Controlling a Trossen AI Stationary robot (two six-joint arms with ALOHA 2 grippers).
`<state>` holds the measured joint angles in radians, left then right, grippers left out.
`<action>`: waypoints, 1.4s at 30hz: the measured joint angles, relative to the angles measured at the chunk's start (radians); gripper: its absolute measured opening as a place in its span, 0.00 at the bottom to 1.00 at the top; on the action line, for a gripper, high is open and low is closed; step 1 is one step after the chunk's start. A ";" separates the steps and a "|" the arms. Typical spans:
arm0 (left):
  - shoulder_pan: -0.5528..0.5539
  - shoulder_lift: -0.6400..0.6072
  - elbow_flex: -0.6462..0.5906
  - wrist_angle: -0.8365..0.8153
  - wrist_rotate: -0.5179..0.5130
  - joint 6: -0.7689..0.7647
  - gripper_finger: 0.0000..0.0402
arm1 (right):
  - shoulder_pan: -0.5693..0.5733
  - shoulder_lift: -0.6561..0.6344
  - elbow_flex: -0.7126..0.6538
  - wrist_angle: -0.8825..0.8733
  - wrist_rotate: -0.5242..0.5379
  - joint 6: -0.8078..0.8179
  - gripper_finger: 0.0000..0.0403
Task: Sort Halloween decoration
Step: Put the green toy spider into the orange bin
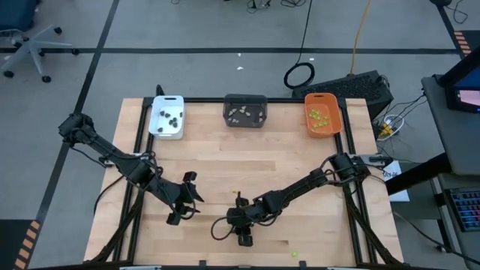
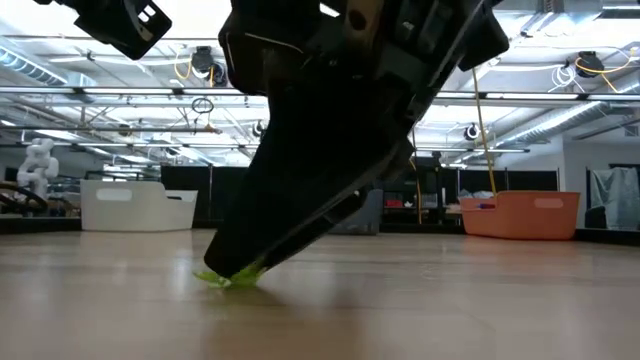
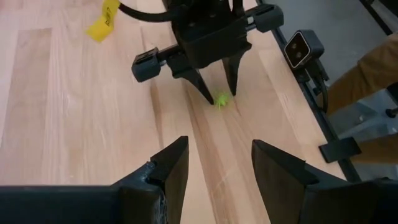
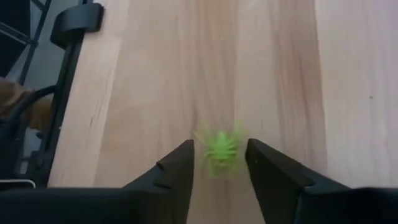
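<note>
From above: right gripper [image 1: 241,238] is down at the table's near edge, mid-pickup; left gripper [image 1: 182,202] waits nearby, jaws open, empty. Low view: its tips touch a lime green piece [image 2: 228,277] on the wood. Right wrist cam: jaws apart, straddling it, not yet closed. Next, I'd say: close, lift, carry to far-right orange tray [image 1: 323,115].

Looks like a robotics lab: taped grey floor [image 1: 225,30], ceiling trusses [image 2: 560,95], office chair [image 1: 26,45], cables.
</note>
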<state>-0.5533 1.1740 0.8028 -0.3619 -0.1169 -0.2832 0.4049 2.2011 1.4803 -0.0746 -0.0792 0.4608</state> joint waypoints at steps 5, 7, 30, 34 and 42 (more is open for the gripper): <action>0.000 0.000 0.000 0.000 0.000 0.001 0.43 | -0.004 -0.001 0.000 -0.003 0.000 0.025 0.23; 0.001 0.000 0.000 0.001 -0.001 0.001 0.43 | -0.006 -0.001 -0.001 -0.004 -0.001 0.034 0.16; 0.003 0.000 0.000 -0.001 -0.006 0.001 0.43 | -0.066 -0.112 -0.005 -0.016 -0.106 0.078 0.00; 0.003 0.000 0.000 0.000 -0.008 0.000 0.43 | -0.071 -0.157 -0.004 -0.017 -0.110 0.088 0.00; 0.003 0.000 0.000 0.012 -0.022 -0.093 0.43 | -0.075 -0.276 -0.004 -0.016 -0.075 0.107 0.00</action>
<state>-0.5503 1.1740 0.8024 -0.3504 -0.1388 -0.3764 0.3298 1.9256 1.4761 -0.0902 -0.1544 0.5678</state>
